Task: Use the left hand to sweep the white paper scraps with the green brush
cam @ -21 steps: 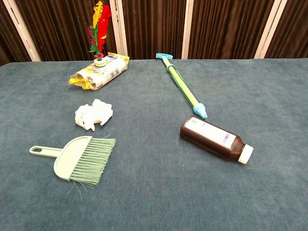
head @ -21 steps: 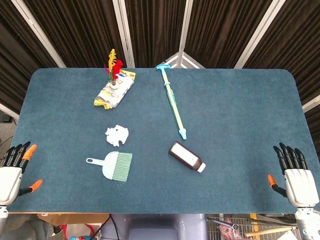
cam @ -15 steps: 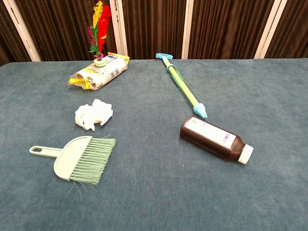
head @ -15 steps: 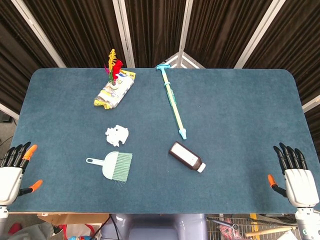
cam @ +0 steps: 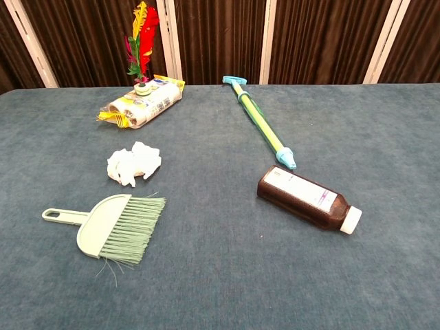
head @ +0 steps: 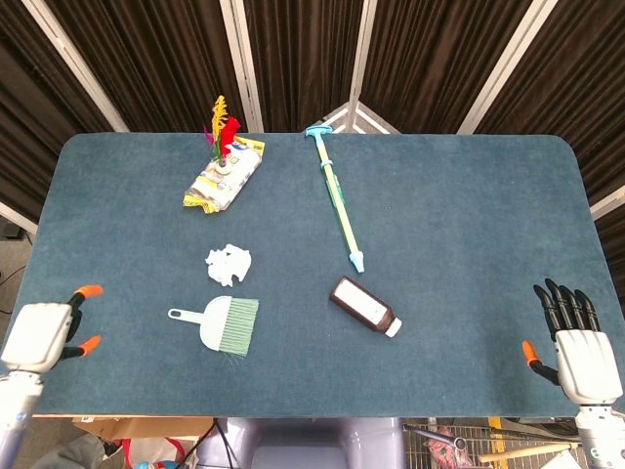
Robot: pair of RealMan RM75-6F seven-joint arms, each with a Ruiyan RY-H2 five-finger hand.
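Note:
The green brush (head: pixel 223 323) lies flat on the blue table at front left, handle pointing left and bristles to the right; the chest view shows the brush (cam: pixel 113 227) too. Just behind it sits the crumpled white paper scraps (head: pixel 229 263), seen in the chest view as paper scraps (cam: pixel 134 163). My left hand (head: pixel 44 332) hovers at the table's front-left edge, well left of the brush handle, holding nothing, its orange-tipped fingers apart. At the front-right edge my right hand (head: pixel 576 337) stays with fingers spread and empty. Neither hand appears in the chest view.
A brown bottle (head: pixel 364 306) with a white cap lies right of the brush. A long teal and yellow stick (head: pixel 335 195) runs from the back toward the middle. A yellow packet (head: pixel 224 176) with a feathered toy on it sits at back left.
My left hand has moved down and inward over the table's front-left edge and turned, so its dark fingers no longer show. Nothing else moved.

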